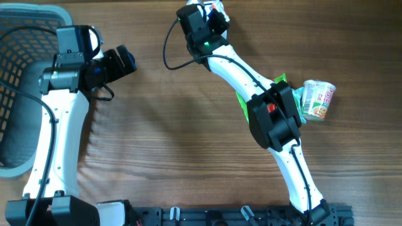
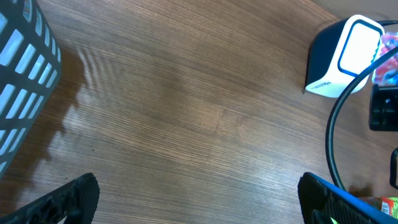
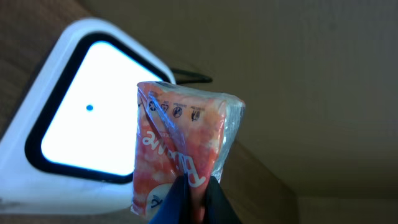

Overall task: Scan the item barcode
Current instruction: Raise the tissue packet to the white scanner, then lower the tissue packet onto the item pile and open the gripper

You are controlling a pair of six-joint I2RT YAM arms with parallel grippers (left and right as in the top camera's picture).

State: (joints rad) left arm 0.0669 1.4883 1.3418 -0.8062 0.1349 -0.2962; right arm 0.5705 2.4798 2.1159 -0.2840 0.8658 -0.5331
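My right pincer [image 3: 194, 190] is closed tight on the orange packet [image 3: 183, 140] — held before the lit scanner [image 3: 68, 124] at its three o'clock; my left pincer [image 2: 199, 202] is spread wide, holding nothing.

We list: wood-grain tabletop [image 2: 186, 112]; dark slotted basket [image 2: 25, 81], upper left; barcode scanner [image 2: 342, 59], upper right, white-rimmed lit window; pink packet [image 2: 388, 62] at right edge; black cable [image 2: 333, 137] curving below; left tool [image 2: 199, 202], fingers [image 2: 71, 198] spread wide, empty.
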